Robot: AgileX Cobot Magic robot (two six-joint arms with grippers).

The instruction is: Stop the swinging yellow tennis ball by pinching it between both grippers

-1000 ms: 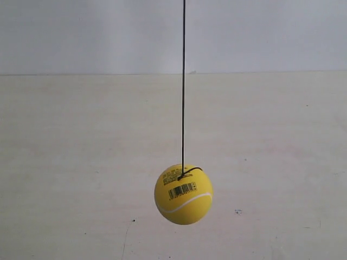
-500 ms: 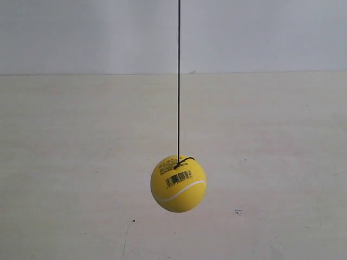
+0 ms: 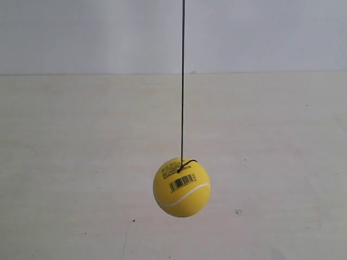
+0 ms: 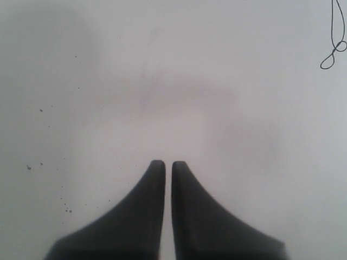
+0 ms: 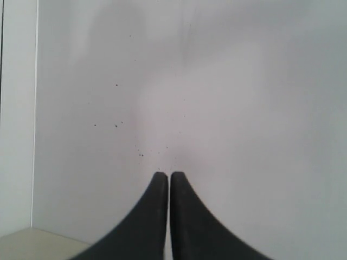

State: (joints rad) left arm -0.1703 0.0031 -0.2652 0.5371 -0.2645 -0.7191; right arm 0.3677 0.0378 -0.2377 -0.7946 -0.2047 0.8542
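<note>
The yellow tennis ball (image 3: 181,187) hangs on a thin black string (image 3: 182,81) over the pale table (image 3: 65,162), low in the exterior view, toward 6 o'clock from the middle. The string runs straight up to 12 o'clock and out of the picture. It meets the ball at the ball's own 12 o'clock, just above a barcode label (image 3: 181,182), and a white seam (image 3: 190,195) curves below the label.

Neither arm shows in the exterior view. The left end effector (image 4: 163,168) has its black jaws drawn almost together, with only a thin slit between them and nothing held. The right end effector (image 5: 164,176) looks the same, and both wrist cameras face blank pale surface with no ball in sight.

The ball is probably light and springy, with a slightly grippy skin (a hard knock would likely just send it off again). The best contact looks to be at its 3 and 9 o'clock, level with its widest part and clear of the string, with both sides closing gently together.
</note>
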